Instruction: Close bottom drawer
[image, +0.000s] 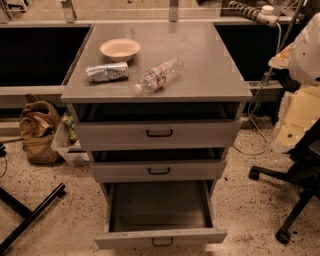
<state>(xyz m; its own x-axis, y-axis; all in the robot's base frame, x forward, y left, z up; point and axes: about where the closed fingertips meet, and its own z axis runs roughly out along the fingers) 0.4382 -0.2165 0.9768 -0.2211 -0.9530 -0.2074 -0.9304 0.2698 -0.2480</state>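
Note:
The grey metal cabinet (159, 75) stands in the middle of the view with three drawers. The bottom drawer (161, 237) is pulled far out; its plain grey front with a small black bar handle (162, 242) is near the lower edge, and its deep dark tray (160, 205) looks empty. The middle drawer (159, 170) and top drawer (159, 133) stand slightly open. My pale arm comes in at the right edge; my gripper (287, 134) hangs right of the cabinet, level with the top drawer, well apart from the bottom drawer.
On the cabinet top lie a beige bowl (120, 49), a crushed can (107, 72) and a plastic bottle (159, 75) on its side. A brown bag (37, 131) sits on the floor at left. A black chair base (292, 187) is at right, a black stand leg (30, 215) at lower left.

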